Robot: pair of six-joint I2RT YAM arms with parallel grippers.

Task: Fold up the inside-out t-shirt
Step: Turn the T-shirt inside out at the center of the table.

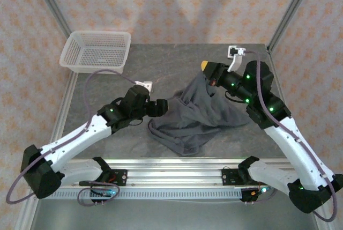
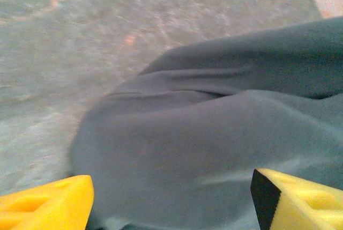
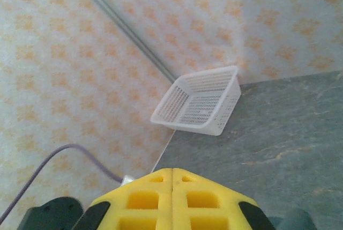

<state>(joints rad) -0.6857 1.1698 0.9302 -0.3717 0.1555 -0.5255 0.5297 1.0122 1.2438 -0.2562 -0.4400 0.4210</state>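
Soft, creased slate-grey shirt drawn into a peak by the closed yellow right gripper; left gripper spread wide at its left edge.

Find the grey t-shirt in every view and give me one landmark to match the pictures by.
Top external: the t-shirt lies bunched right of centre on the table, drawn up to a peak at the right gripper.
Left wrist: it covers the lower right.
Right wrist: uncertain; a dark sliver in the bottom right corner may be it.
Shared landmark: the grey marbled table.
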